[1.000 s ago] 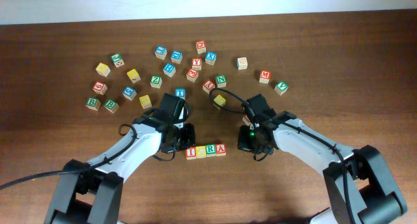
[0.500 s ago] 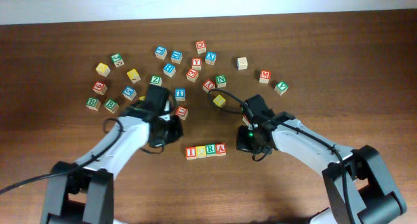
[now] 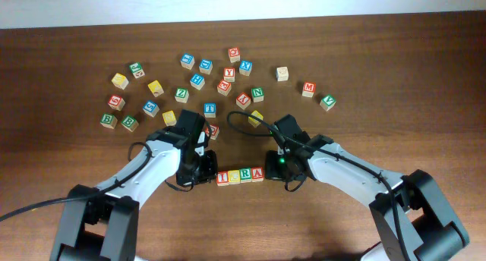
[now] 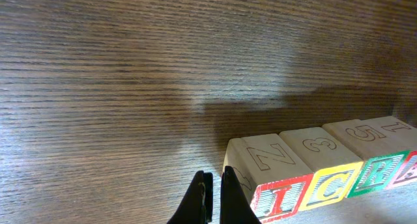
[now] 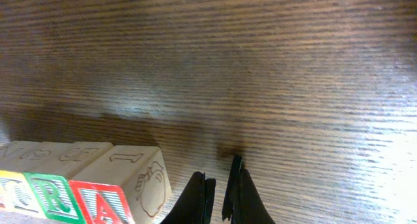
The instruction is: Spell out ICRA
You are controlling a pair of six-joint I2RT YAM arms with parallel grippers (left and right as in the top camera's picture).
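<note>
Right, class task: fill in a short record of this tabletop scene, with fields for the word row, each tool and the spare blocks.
Word row: four small wooden alphabet cubes side by side in a line, reading ICRA, on the brown wooden table
Left tool: fingers together, empty, beside the red-faced I cube; contact unclear
Right tool: fingers together, empty, beside the red A cube, a small gap between
Spare blocks: scattered wooden letter cubes farther back, apart from the row

A dark wooden table (image 3: 395,79) is pictured strewn with lettered blocks (image 3: 197,81), while four touching cubes are lined up as ICRA (image 3: 240,175)
</note>
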